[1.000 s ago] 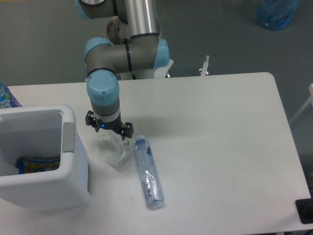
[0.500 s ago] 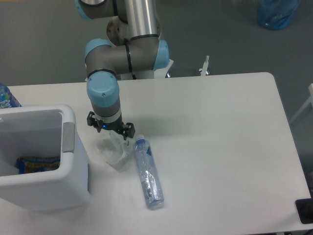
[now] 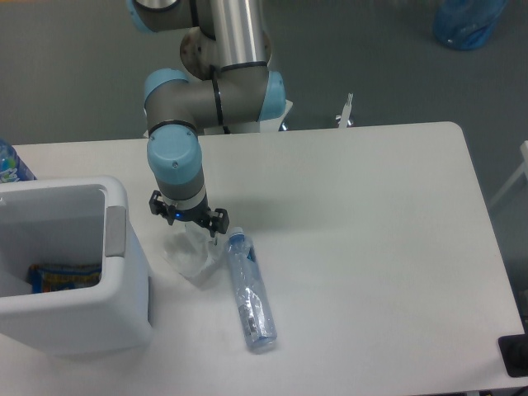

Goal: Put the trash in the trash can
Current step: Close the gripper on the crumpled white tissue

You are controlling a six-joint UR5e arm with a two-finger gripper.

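Slightly rightward since earlier, the gripper (image 3: 191, 238) hangs over the crumpled white paper wad (image 3: 192, 257); fingers spread wide open; bottle (image 3: 250, 289) lies beside.

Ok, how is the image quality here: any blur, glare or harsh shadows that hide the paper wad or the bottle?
Fixed camera: lighting is even and soft, with only a faint shadow by the tool. The white paper wad has low contrast against the white table, so its edges are hard to trace. The clear bottle shows small highlights but reads clearly. The picture is slightly soft overall.
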